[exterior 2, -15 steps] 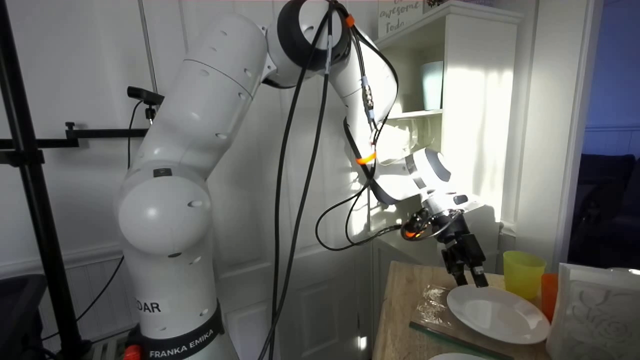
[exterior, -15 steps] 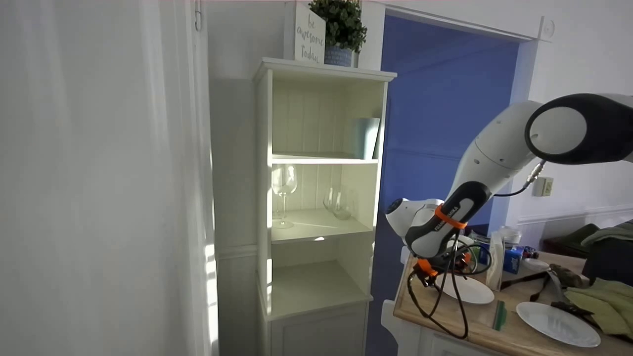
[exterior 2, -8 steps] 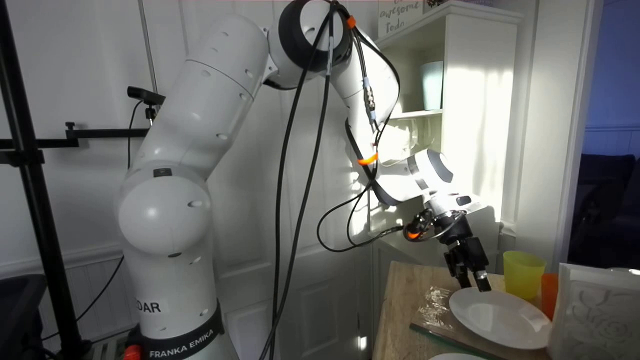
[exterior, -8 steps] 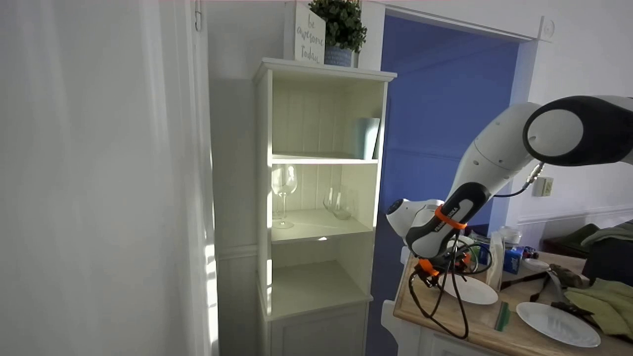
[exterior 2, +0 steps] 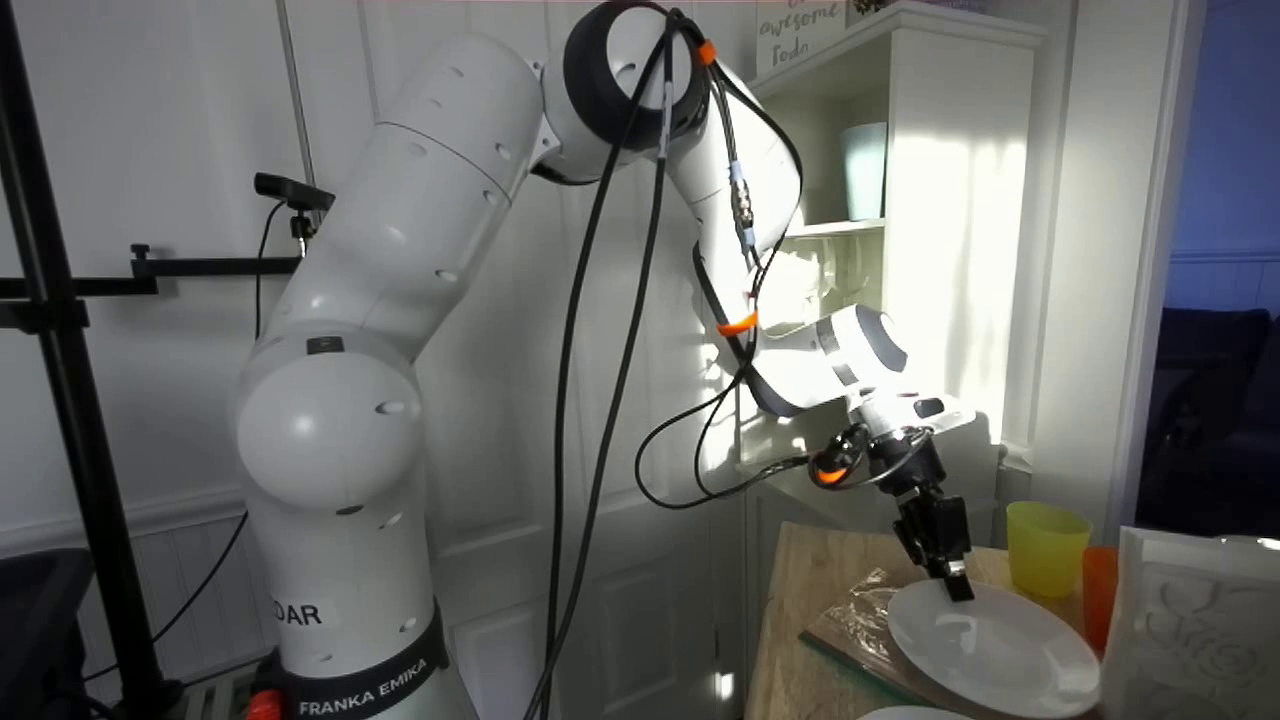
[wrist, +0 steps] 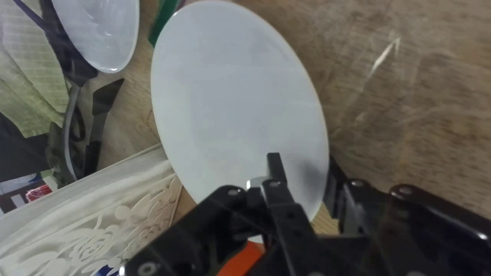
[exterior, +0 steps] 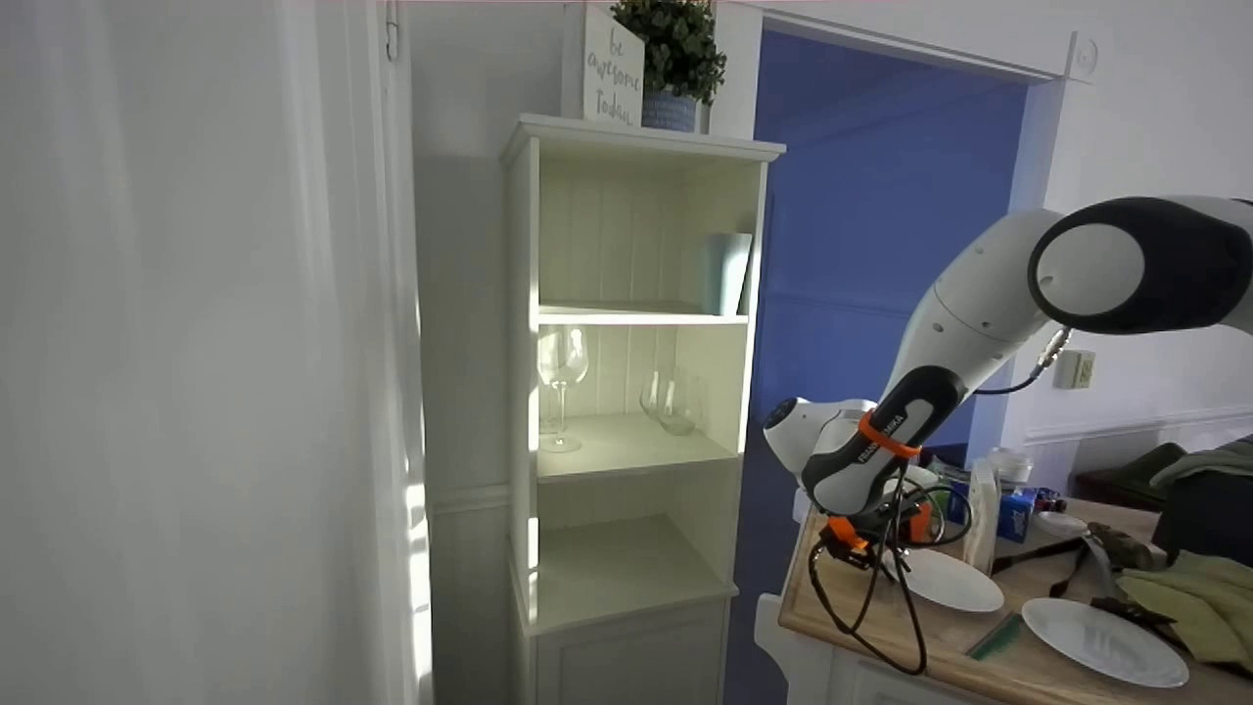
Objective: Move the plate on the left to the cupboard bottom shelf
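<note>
On the wooden counter (exterior 2: 795, 585), the small white plate (wrist: 230, 96) lies close to the gripper (wrist: 303, 165), overlapping part of a plastic bag (exterior 2: 868, 605) with a green strip (exterior: 996, 636). In the wrist view, the gripper's two fingers (wrist: 276, 168) are spread, with the plate's rim between them: one is over the plate's top face, the other just outside its edge. Whether either finger touches the plate, I cannot tell. The green strip lies between this plate and another white plate (exterior: 1106, 641), which sits near a green cloth (exterior: 1199, 607). In an exterior view, a yellow cup (exterior 2: 1047, 550) and an orange cup (exterior 2: 1100, 590) stand near the small plate, with a white panel (exterior 2: 1190, 630) bearing a flower pattern near them. Apart from the plate stands a tall white cupboard (exterior: 612, 235). Its bottom shelf (exterior: 626, 568) sits under the middle shelf (exterior: 626, 450), which holds a wine glass (exterior: 562, 362) and stemless glasses (exterior: 675, 403); the top shelf (exterior: 607, 315) holds a pale blue cup (exterior: 726, 274). On the cupboard's top stand a leafy plant (exterior: 671, 49) and a sign (exterior: 614, 73) reading "be awesome today".
</note>
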Controlling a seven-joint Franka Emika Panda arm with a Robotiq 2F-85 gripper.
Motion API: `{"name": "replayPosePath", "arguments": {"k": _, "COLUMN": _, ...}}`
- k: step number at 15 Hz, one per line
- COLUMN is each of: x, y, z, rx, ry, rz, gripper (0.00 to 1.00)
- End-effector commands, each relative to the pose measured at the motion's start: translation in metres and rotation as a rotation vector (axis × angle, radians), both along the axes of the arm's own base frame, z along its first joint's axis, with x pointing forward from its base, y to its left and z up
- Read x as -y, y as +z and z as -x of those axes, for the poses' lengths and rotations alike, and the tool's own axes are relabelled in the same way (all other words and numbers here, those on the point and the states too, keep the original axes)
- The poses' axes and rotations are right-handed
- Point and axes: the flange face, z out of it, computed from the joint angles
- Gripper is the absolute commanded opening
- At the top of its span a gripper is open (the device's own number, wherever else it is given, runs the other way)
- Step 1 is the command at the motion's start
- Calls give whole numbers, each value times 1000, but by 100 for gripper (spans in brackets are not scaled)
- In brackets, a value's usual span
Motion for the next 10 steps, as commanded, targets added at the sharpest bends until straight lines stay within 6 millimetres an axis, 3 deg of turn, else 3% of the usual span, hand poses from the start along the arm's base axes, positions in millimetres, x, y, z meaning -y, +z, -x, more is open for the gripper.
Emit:
{"name": "replayPosePath", "arguments": {"k": 1, "x": 2, "y": -2, "z": -5, "rx": 0, "ry": 11, "rz": -19, "gripper": 6}}
{"name": "replayPosePath", "arguments": {"k": 2, "x": 1, "y": -1, "z": -5, "rx": -1, "ry": 9, "rz": -19, "gripper": 0}}
{"name": "replayPosePath", "arguments": {"k": 10, "x": -21, "y": 25, "z": 7, "rx": -29, "ry": 25, "rz": -2, "gripper": 2}}
